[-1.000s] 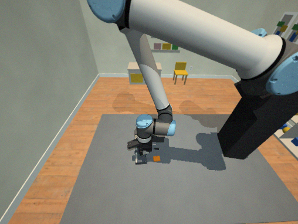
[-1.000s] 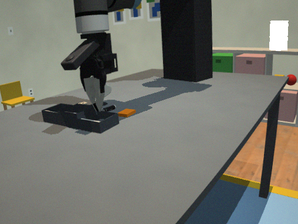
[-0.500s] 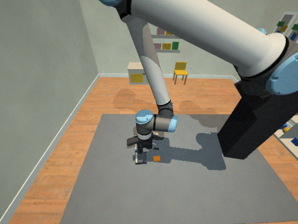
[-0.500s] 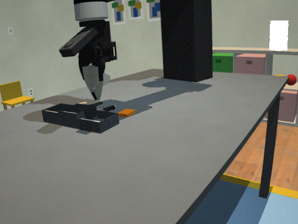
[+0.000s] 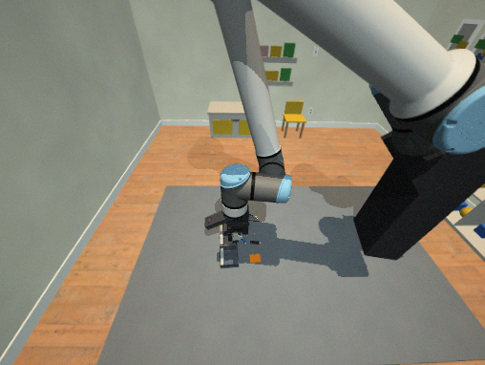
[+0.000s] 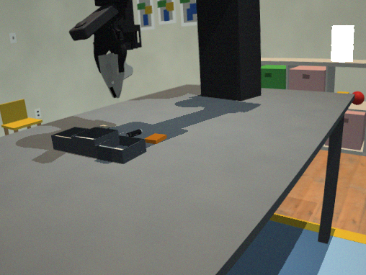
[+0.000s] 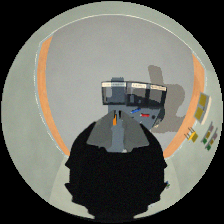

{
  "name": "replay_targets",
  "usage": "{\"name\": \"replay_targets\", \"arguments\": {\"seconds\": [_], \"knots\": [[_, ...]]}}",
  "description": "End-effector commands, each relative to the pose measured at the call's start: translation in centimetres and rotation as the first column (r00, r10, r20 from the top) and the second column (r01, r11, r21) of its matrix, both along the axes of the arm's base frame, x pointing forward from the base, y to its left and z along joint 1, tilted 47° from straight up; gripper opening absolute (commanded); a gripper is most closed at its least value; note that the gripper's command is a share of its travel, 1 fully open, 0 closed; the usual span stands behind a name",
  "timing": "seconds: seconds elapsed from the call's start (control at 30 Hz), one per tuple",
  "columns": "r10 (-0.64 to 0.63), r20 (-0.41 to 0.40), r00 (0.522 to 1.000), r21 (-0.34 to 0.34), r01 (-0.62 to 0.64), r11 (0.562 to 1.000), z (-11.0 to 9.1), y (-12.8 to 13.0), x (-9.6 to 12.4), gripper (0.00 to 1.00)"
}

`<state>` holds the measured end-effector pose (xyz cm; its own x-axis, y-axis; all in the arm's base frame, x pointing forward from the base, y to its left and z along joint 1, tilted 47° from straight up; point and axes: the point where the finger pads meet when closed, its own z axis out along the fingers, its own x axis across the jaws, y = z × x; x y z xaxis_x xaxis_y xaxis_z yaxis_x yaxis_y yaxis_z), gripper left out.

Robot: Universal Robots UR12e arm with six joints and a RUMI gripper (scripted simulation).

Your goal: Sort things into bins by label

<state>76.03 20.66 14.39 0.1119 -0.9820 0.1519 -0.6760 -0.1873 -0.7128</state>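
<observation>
Three dark open bins (image 6: 122, 150) (image 5: 229, 260) (image 7: 132, 92) stand upright in a row at the table's far left; their labels are too small to read. An orange flat block (image 6: 155, 137) (image 5: 255, 258) lies on the table beside the nearest bin, and in the wrist view (image 7: 115, 120) it shows through the slit between the fingers. A black cylinder (image 6: 134, 132) (image 5: 254, 242) lies just behind it. Small blue (image 7: 135, 111) and red (image 7: 145, 115) things lie next to the bins. My gripper (image 6: 114, 94) hangs high above the bins, shut, with nothing seen between its fingers.
The robot's black base column (image 6: 228, 47) (image 5: 406, 205) stands at the back of the table. The table's edge (image 6: 288, 173) runs along the right. A red ball (image 6: 357, 97) sits past the far right corner.
</observation>
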Motion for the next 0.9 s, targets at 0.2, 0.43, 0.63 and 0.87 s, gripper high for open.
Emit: {"name": "replay_targets", "arguments": {"seconds": [0.2,0.43,0.63,0.87], "knots": [[0.0,0.0,1.0,0.0,0.0,1.0,4.9,0.2,-5.1,0.04],[0.0,0.0,1.0,0.0,0.0,1.0,4.9,0.2,-5.1,0.04],[-0.13,-0.005,0.992,0.138,0.129,0.982,3.1,-2.6,-4.3,0.18],[-0.284,-0.036,0.958,0.302,0.281,0.911,1.0,-6.0,-3.3,0.18]]}}
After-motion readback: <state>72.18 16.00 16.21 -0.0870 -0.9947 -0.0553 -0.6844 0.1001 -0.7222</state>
